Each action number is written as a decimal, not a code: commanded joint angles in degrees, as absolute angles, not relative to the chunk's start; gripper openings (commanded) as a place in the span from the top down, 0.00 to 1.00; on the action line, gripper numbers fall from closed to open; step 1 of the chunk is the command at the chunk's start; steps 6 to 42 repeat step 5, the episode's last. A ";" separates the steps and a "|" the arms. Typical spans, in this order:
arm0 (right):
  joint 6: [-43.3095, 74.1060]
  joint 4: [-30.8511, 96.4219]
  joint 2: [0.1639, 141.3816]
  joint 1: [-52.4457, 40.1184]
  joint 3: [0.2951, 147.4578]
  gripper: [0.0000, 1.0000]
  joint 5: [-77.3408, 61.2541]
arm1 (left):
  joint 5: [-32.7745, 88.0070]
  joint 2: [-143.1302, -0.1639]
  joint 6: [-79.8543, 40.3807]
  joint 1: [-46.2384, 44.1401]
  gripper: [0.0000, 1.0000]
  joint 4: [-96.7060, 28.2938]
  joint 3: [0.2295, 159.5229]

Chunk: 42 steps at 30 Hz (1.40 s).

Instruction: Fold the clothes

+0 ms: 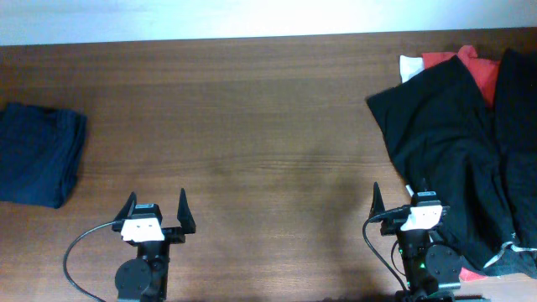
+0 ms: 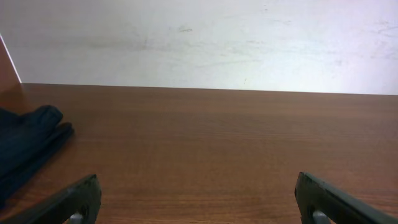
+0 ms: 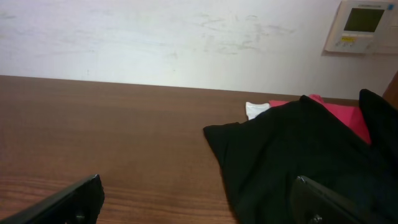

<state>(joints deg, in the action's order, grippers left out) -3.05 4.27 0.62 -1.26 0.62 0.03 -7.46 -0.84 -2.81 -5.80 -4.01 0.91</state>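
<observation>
Left fingers (image 1: 185, 214) apart | right fingers (image 1: 377, 205) apart | navy shorts (image 1: 38, 155) folded, left | black clothes (image 1: 453, 143) heaped right

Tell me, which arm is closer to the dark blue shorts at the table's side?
Left. The left end effector sits just right of the shorts, apart from them; the right end effector is across the table, at the black clothes.

Black garment (image 3: 292, 155) on wooden table (image 3: 112, 143)
</observation>
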 commanded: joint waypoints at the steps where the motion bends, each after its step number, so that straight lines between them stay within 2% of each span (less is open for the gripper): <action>1: -3.16 4.69 0.21 -0.99 0.32 0.01 0.51 | -6.68 -0.30 -2.09 -5.41 0.01 -3.95 0.49; 42: -3.16 4.67 0.21 -0.99 0.32 0.01 0.51 | -6.68 -0.30 -2.09 -5.41 0.01 -3.95 0.49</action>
